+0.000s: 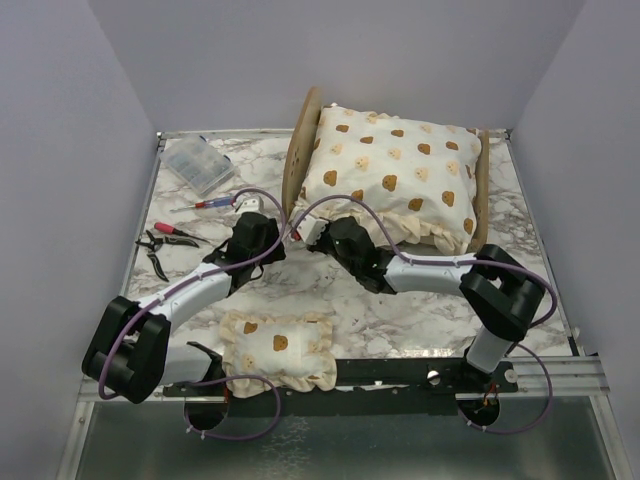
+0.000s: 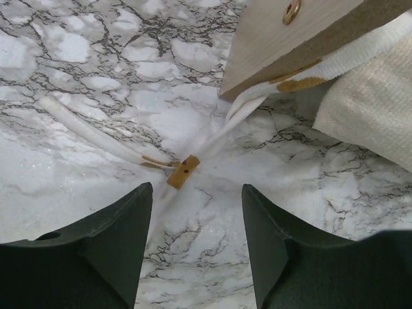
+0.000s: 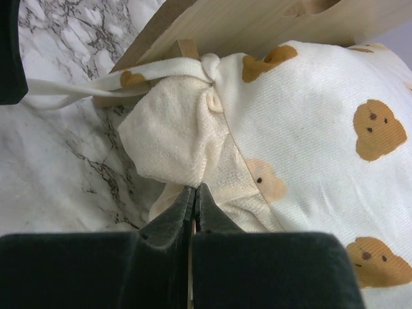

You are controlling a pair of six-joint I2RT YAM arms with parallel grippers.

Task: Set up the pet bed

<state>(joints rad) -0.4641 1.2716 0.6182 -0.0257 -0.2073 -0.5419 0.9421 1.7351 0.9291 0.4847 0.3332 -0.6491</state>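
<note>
The marble tabletop (image 1: 420, 300) carries the pet bed (image 1: 483, 185) at its far middle. The bed's rounded headboard (image 1: 300, 140) is at the left end. A big bear-print cushion (image 1: 390, 175) lies over it and hides the base.

Both arms reach in to the bed's near left corner. The right end effector (image 1: 322, 238) is clenched. In its wrist view the two fingers (image 3: 174, 225) meet with no gap between them. Their tips press into the cushion's ruffle (image 3: 174, 138), right under the bed's wooden edge (image 3: 257, 26). Whether any fabric is caught between them cannot be told. The bed is directly ahead of this end effector and touching distance from it, with the cushion filling the right side of its view.

The left end effector (image 1: 268, 222) is released, its jaws spread apart with nothing between them, and it hovers above bare marble. The bed's corner board (image 2: 277, 45) sits ahead and to its right, near but apart.

A small matching pillow (image 1: 278, 345) lies at the near edge between the arm bases.

A white tie (image 2: 96, 132) trails from under the bed's corner across the tabletop. A brown bear print on it lies just ahead of the left fingertips (image 2: 138, 199), untouched.
</note>
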